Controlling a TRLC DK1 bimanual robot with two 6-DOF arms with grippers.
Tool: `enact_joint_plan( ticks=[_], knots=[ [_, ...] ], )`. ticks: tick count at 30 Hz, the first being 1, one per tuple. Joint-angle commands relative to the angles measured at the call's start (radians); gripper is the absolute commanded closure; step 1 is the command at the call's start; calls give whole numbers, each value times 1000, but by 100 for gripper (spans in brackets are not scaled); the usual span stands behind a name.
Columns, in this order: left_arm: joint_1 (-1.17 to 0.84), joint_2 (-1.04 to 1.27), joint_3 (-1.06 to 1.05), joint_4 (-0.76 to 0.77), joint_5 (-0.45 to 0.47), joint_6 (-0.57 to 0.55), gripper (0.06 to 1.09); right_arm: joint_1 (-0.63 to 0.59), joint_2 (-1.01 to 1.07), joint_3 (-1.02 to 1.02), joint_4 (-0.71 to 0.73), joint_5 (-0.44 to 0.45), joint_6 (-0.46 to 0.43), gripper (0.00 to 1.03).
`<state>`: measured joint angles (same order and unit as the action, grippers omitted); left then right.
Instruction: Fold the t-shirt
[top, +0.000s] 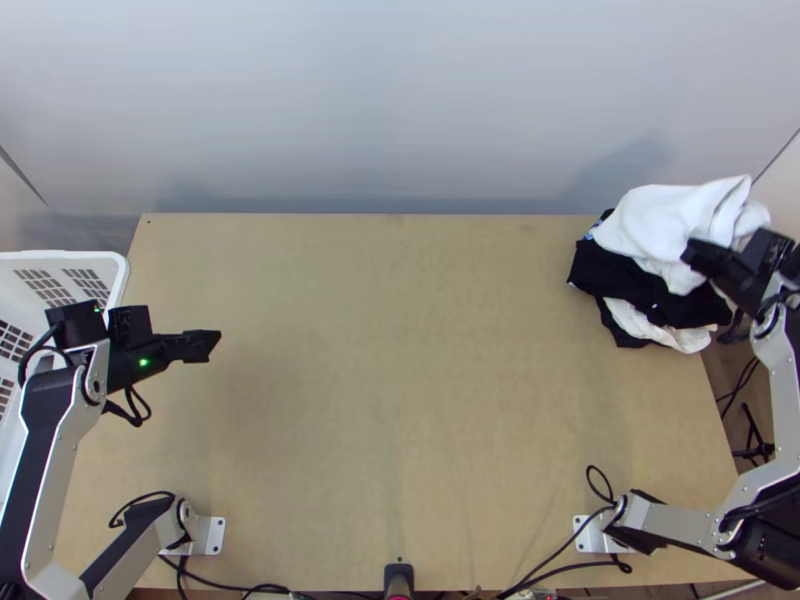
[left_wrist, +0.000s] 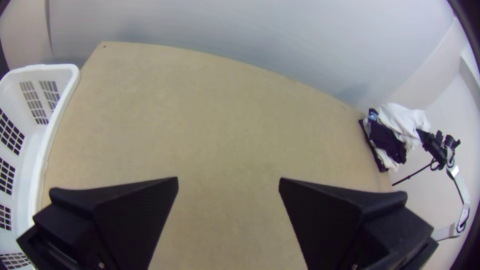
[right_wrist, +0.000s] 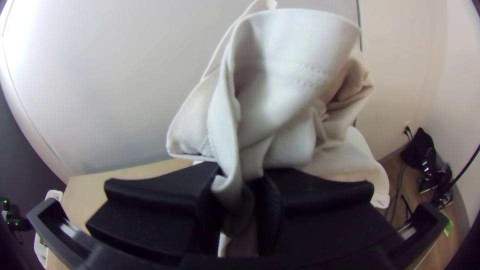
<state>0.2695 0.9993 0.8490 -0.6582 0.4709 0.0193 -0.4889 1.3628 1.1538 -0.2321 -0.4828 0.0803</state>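
At the table's far right corner, my right gripper is at a bunched white cloth on top of a heap of dark and white clothes. In the right wrist view my right gripper is shut on a gathered fold of the white cloth, whose stitched hem stands up above the fingers. My left gripper hangs over the table's left side, away from the cloth. In the left wrist view my left gripper stands open, bare table between its fingers.
Black garments and another white piece lie under the white cloth, reaching over the table's right edge. A white plastic basket stands at the left edge. The wooden table stretches bare between. Cables run along the near edge.
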Motion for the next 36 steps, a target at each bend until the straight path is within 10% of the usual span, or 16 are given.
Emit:
enact_joint_plan(
  ticks=[1, 20, 26, 36],
  knots=[
    [0, -44, -45, -4, 2, 5, 11, -56, -27, -134, 13, -16, -48, 100],
    [-10, -177, -54, -72, 6, 4, 11, -169, 39, -263, 120, -25, -91, 100],
    [-10, -217, -71, -89, 6, 1, 11, -180, 15, -190, 71, -25, -63, 18],
    [4, -243, -64, -90, 5, 1, 11, -175, -176, -217, -119, -77, -120, 4]
  ],
)
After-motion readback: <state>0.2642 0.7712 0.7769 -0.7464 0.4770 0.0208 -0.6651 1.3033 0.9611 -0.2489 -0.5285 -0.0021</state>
